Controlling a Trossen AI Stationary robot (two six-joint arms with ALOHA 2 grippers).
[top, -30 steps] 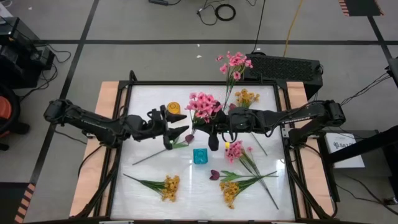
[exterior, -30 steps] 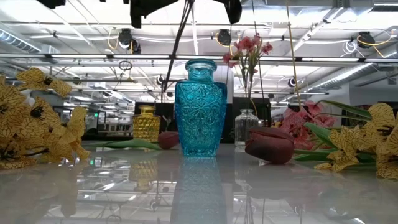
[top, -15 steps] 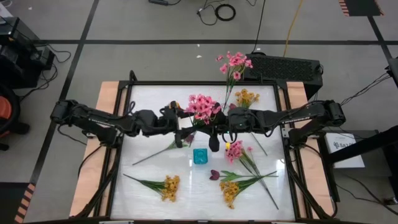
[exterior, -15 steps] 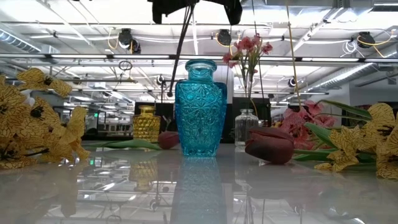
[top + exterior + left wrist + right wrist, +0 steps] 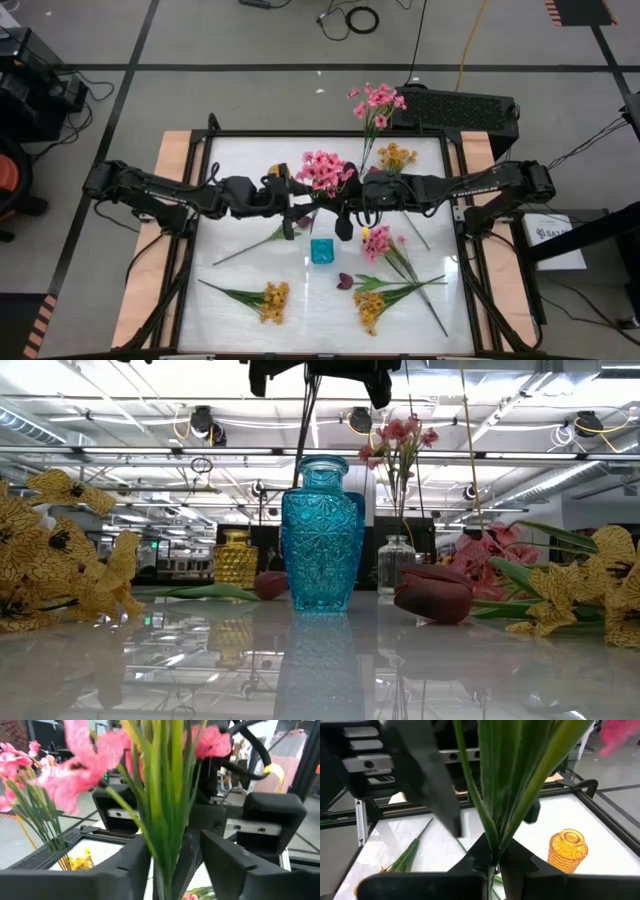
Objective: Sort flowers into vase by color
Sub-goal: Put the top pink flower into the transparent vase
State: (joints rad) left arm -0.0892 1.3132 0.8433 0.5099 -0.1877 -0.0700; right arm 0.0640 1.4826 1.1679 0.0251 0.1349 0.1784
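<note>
Fingers of right gripper (image 5: pixel 492 862) pinching pink sprig (image 5: pixel 325 172) stem; left gripper (image 5: pixel 175 865) fingers narrowly flanking it, contact unclear; high view hides both.

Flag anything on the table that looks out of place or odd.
One pink sprig hangs in mid-air, gripped by the right hand while the left hand closes around it. A maroon bud lies loose on the table beside the blue vase.
</note>
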